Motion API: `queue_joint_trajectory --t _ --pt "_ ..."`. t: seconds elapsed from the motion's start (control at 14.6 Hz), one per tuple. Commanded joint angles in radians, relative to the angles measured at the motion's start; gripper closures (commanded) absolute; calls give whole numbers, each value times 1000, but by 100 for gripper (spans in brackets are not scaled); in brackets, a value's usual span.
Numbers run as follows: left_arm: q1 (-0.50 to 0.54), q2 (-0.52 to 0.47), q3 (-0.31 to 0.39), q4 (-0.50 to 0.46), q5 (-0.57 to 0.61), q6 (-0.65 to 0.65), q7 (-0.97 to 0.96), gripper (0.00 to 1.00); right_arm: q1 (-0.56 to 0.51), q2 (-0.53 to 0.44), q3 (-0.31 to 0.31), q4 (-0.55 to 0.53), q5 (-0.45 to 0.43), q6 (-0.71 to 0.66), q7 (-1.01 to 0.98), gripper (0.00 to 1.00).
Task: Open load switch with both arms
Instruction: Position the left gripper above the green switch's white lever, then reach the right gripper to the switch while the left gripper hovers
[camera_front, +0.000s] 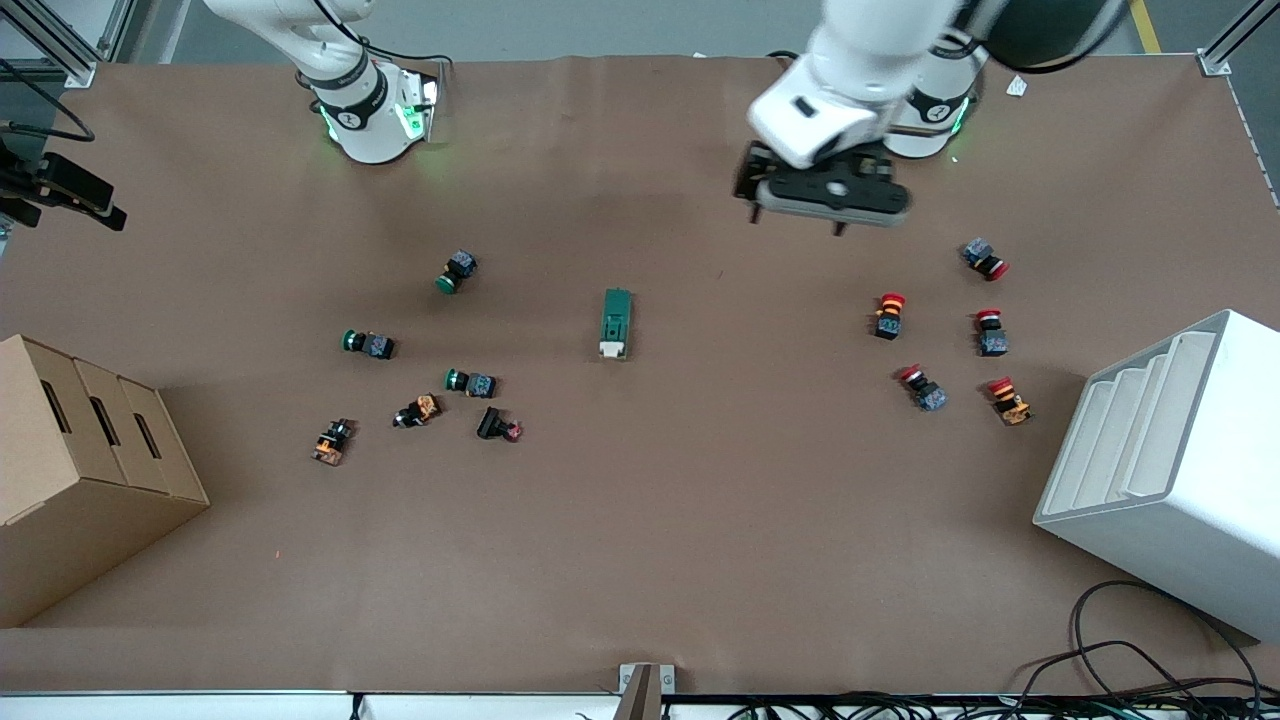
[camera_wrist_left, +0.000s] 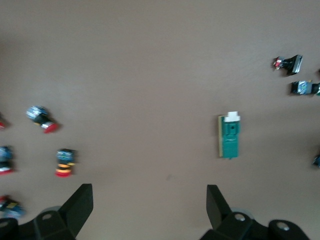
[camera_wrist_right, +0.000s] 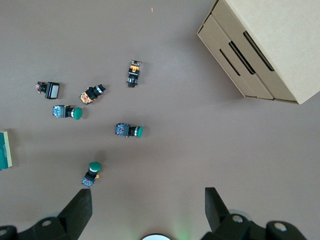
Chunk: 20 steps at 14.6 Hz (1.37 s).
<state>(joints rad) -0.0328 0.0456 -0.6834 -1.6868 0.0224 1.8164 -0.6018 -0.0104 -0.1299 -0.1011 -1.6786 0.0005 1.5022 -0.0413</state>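
Bare brown table (camera_front: 700, 520) around the load switch (camera_front: 616, 323), which lies flat mid-table, white tab toward the front camera. Green push buttons (camera_front: 468, 381) cluster toward my right arm's end, red ones (camera_front: 889, 314) toward my left arm's. My left gripper (camera_wrist_left: 150, 200) hangs fingers spread over bare table, switch nearer the camera. My right gripper (camera_wrist_right: 148, 200), also spread, waits high by its base.

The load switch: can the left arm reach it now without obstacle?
Probably yes. The load switch lies alone on bare table, the buttons well apart from it. The left gripper hangs open over the table near its base, nothing between them.
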Motion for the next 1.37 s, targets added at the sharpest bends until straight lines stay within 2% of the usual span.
queue_joint_trajectory --t 0.0,0.21,0.34,0.41,0.48,0.55,0.68,0.82,1.03,1.23,1.3 --pt "-57 -15 -53 -147 75 191 -207 0 -14 97 6 62 7 1 14 0" --pt "-180 43 -54 -238 215 334 -440 0 -19 206 4 74 3 23 6 0" --pt "-263 135 -54 -241 391 353 -655 0 -10 291 3 118 -64 24 6 0" --pt "-306 195 -54 -238 490 360 -781 0 7 295 9 114 -107 32 17 0" --pt "-332 253 -54 -235 593 380 -909 0 32 296 9 100 -106 41 32 0" --pt "-364 307 -54 -237 705 395 -1040 0 42 302 9 85 -84 52 111 0" --pt "-435 428 -54 -232 956 399 -1331 0 76 328 9 53 16 78 304 0" --pt "-469 505 -54 -232 1146 399 -1530 0 156 372 9 50 41 81 497 0" --pt "-524 554 -44 -234 1303 386 -1659 1 327 453 9 63 76 130 885 0" --pt "-532 621 -42 -232 1485 299 -1682 1 473 577 9 95 199 231 1292 0" --pt "-533 652 -42 -231 1561 255 -1688 1 522 625 9 112 214 260 1410 0"
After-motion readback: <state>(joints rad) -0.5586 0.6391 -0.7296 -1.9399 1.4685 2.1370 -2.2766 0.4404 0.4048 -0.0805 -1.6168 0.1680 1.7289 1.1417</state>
